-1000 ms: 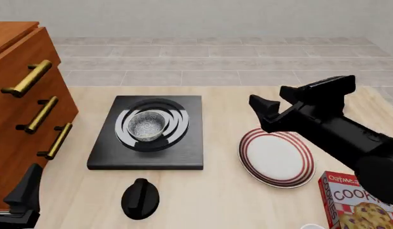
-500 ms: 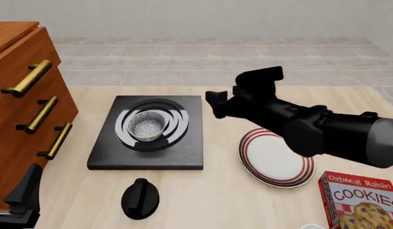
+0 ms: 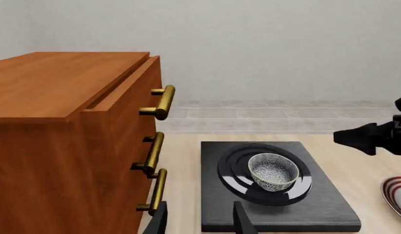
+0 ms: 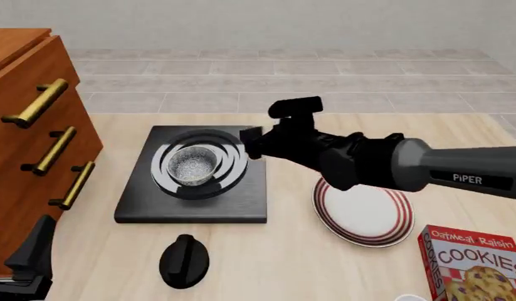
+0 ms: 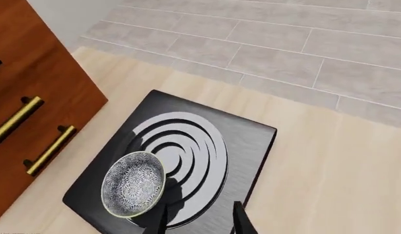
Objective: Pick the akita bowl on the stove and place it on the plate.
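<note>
Front view, left to right: wooden cabinet (image 4: 32, 125) fills the left edge, my left gripper (image 4: 27, 263) sits parked at the lower left corner, nothing in it; fingers apart going by the left wrist view, where two finger tips (image 3: 239, 219) show with a gap between them and nothing held. Just right of the cabinet is the stove (image 4: 195, 179), left of centre, and the akita bowl (image 4: 193, 165) sits upright on its burner rings, untouched. Black knob (image 4: 184, 260) lies below the stove, lower left-centre. My right gripper (image 4: 251, 143) is at frame centre, over the stove's upper right corner, beside the bowl and not touching it. Right wrist view shows the bowl (image 5: 133, 184) at lower left of that frame with my two fingertips (image 5: 239, 222) at the bottom edge, spread, nothing between them — open and empty. Plate (image 4: 362, 210) is right of centre, partly under my right arm, nothing on it. Cookie box (image 4: 475, 263) at lower right corner.

Progress: early. Bowl not grasped, not lifted, not yet on the plate. I judge I'm in the approach step. Left to do: get the fingers down around the bowl rim, close, lift, carry right, set it on the plate, let go.
</note>
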You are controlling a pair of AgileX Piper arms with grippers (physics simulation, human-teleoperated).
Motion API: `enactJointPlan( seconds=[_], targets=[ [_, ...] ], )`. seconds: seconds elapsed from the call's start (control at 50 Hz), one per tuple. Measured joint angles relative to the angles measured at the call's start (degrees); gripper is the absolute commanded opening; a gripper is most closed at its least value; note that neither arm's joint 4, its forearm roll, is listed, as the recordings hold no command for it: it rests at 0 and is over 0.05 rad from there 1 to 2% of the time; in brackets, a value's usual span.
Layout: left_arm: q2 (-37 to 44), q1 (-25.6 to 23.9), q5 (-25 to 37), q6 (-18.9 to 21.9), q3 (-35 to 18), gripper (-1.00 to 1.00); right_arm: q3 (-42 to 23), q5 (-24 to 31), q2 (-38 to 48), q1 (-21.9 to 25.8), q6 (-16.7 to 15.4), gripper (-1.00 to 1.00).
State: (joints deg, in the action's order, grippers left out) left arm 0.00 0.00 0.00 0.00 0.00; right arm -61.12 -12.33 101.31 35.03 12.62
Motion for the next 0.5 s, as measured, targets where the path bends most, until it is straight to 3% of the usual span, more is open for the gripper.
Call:
enactJointPlan(
  seconds=[0.5],
  targets=[
    [0.0, 0.0, 0.0, 0.0, 0.0, 1.00, -9.4, 4.4, 7.6, 4.7, 2.4, 1.00]
  ],
)
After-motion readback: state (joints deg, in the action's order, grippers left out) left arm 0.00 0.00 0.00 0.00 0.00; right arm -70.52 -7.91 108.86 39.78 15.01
